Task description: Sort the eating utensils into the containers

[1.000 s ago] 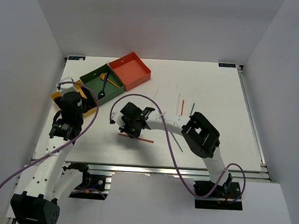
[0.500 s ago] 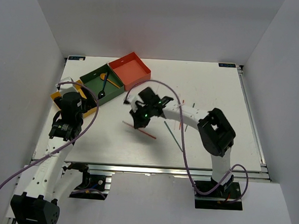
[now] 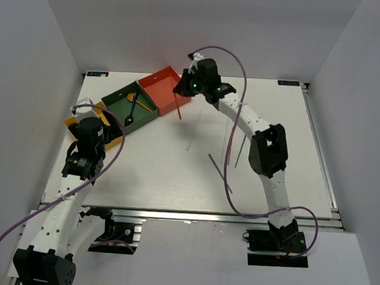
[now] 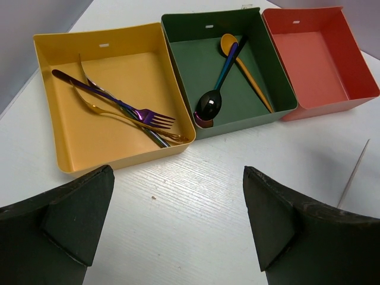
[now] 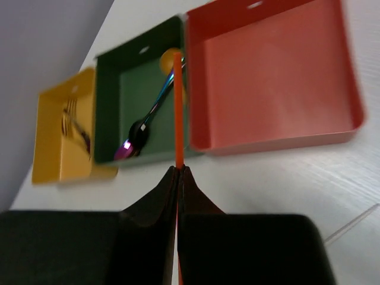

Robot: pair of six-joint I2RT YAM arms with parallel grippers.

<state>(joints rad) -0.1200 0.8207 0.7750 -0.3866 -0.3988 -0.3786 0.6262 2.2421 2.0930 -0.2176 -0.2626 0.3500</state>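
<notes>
My right gripper (image 3: 181,90) is shut on a red chopstick (image 3: 178,108), which hangs at the right front corner of the red-orange container (image 3: 164,88). In the right wrist view the chopstick (image 5: 178,107) sticks out of the shut gripper (image 5: 179,169) towards the green container (image 5: 113,107). My left gripper (image 4: 178,178) stands open over bare table, just in front of the yellow container (image 4: 65,148). An iridescent fork (image 4: 119,104) and a gold fork (image 4: 124,119) lie in the yellow one. A black spoon (image 4: 209,105) and a gold spoon (image 4: 249,77) lie in the green container (image 4: 190,65).
Loose chopsticks lie mid-table: a red one (image 3: 230,148), a teal one (image 3: 240,151), a silver one (image 3: 191,136) and a dark one (image 3: 220,173). The left arm (image 3: 86,149) covers most of the yellow container (image 3: 72,121). White walls stand round the table.
My right gripper closed on the red chopstick near the table's front middle, lifted it and carried it over to the red-orange container. The left arm has not moved.
</notes>
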